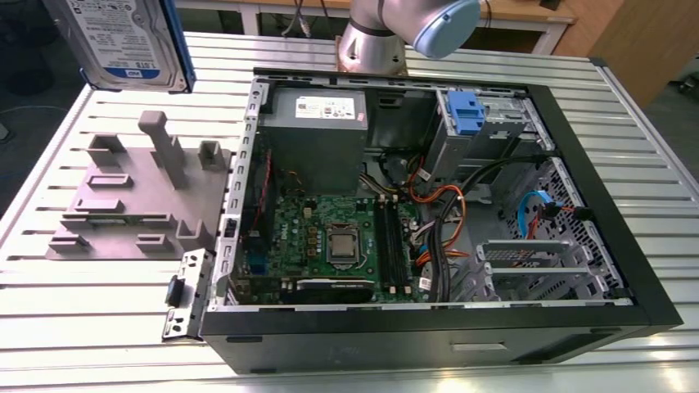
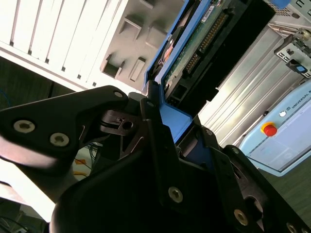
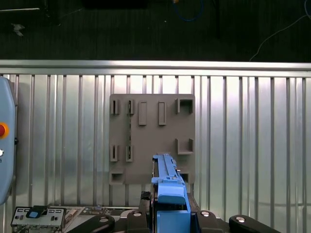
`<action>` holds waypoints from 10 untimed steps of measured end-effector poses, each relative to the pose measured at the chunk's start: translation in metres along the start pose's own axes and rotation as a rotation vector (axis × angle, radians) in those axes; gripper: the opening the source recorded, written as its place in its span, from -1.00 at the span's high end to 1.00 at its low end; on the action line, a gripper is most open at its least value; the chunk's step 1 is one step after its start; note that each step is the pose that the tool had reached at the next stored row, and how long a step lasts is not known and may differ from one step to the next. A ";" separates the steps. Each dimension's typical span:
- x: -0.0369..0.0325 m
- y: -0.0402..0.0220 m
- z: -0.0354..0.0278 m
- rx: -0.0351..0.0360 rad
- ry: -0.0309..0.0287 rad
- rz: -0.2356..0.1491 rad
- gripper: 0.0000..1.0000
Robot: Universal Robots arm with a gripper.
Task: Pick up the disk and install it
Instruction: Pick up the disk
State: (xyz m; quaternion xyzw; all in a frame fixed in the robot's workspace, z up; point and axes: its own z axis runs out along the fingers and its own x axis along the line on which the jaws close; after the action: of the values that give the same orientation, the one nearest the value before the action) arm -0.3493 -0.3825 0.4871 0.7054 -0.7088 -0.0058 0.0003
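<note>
Where disk [image 1: 123, 41] hangs high over grey holder [image 1: 131, 205]: gripper [image 2: 163, 119] fingers clamped across blue rails, seemingly edgewise, clearing holder slots; open case [image 1: 437, 348] adjacent.

A table [image 1: 98, 327] of ribbed aluminium slats takes up most of the exterior view, and light glints along its ridges. Past its edge on the exterior view's left lies a dark floor [image 1: 13, 155]. Behind the table stand a wooden desk [image 1: 525, 12] and a brown wooden panel [image 1: 644, 45]. In the first wrist view, the floor beyond the table's rim carries a blue cable [image 3: 187, 12] and a thin pale cable [image 3: 284, 29].
</note>
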 end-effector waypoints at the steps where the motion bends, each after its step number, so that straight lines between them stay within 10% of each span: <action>1: 0.0000 -0.0002 0.0000 0.0001 0.0000 0.000 0.27; 10: 0.0028 -0.0015 0.0000 0.0001 0.0000 0.000 0.27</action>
State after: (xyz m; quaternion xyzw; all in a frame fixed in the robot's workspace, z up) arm -0.3479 -0.3853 0.4871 0.7054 -0.7088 -0.0058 0.0002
